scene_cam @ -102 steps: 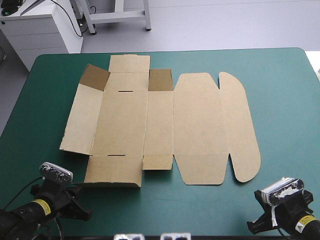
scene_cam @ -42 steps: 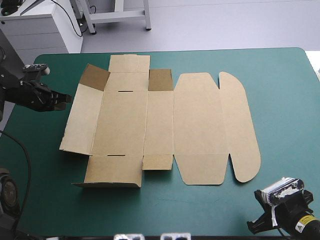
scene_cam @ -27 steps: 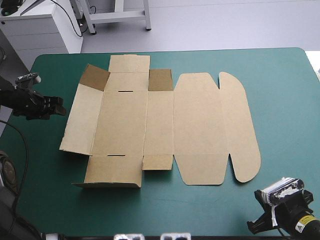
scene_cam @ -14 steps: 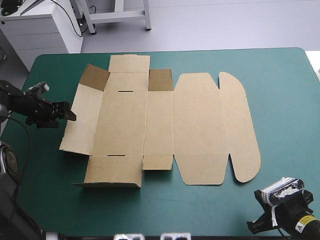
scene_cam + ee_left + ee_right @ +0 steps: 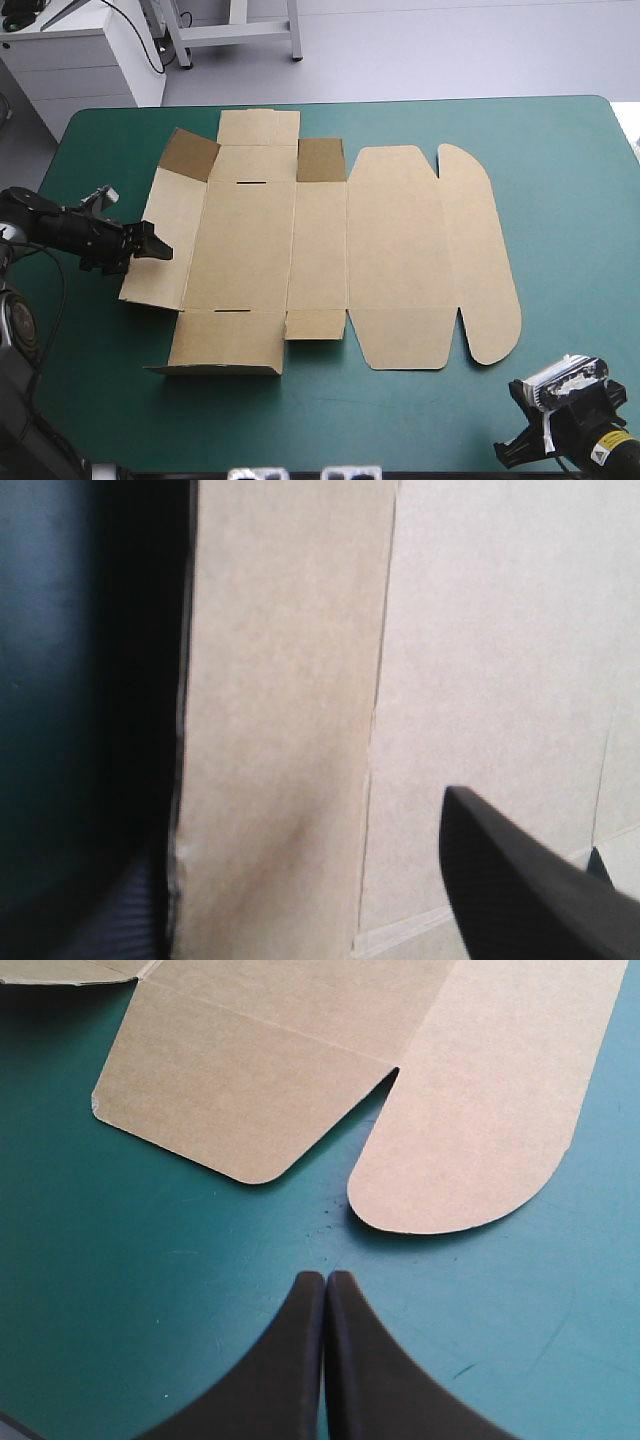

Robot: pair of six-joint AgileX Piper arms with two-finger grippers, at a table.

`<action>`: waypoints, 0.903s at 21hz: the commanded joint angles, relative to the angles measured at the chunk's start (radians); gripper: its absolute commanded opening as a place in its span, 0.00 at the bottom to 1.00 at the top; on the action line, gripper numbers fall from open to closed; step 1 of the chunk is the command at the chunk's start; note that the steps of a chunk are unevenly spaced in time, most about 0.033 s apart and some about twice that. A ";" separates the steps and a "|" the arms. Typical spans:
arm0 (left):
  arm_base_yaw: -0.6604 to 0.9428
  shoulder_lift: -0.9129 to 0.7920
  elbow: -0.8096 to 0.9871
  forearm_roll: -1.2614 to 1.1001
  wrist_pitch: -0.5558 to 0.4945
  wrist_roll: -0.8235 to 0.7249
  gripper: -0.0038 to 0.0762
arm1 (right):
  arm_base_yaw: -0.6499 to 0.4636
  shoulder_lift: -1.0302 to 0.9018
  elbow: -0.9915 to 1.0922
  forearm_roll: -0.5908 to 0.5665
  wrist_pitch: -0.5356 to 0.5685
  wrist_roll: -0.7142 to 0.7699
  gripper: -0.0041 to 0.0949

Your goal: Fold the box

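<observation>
You have the box [image 5: 330,250] lying opened out as a cut sheet on the teal-green cover [image 5: 570,200], with bare cover showing all round it. Most of the box is flat. Its outer left panel [image 5: 165,285] tilts up a little along its crease. Two small corner flaps [image 5: 190,152] at the box's far edge stand raised, their darker faces showing. The near flap [image 5: 225,345] on the box's left half is lifted slightly at its front edge. The lid panel [image 5: 400,260] and the rounded flap [image 5: 485,250] make up the box's right half and lie flat.

Your left gripper [image 5: 155,245] is at the outer edge of that left panel, about midway along it. Its fingers stand apart. In the left wrist view one black finger [image 5: 520,890] is over the board's upper face, inward of the edge. A dark ribbed shape [image 5: 125,925] at the panel's edge looks to be the other finger, on the outside of the box. The board's edge runs between them, but they are not clamped on it. You can't tell from these views whether either finger touches the board.

Your right gripper [image 5: 325,1278] sits off the box's near right corner, clear of the board. Its fingers are pressed together into one point with nothing between them. That point aims at the notch where the lid panel meets the rounded flap, with a strip of cover between the tips and the box.
</observation>
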 commanded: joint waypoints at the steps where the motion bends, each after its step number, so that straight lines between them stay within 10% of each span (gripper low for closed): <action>1: 0.000 -0.030 -0.020 -0.065 0.088 -0.002 0.55 | -0.001 0.009 -0.022 0.008 -0.057 -0.005 0.02; 8: -0.042 -0.008 -0.020 -0.063 0.088 -0.006 0.49 | -0.001 0.009 -0.022 0.008 -0.057 -0.005 0.02; 14: -0.052 0.004 -0.020 -0.065 0.086 -0.014 0.03 | -0.001 0.009 -0.022 0.008 -0.057 -0.005 0.02; 19: -0.080 0.006 -0.020 -0.094 0.071 0.069 0.04 | -0.001 0.009 -0.022 0.008 -0.057 -0.005 0.02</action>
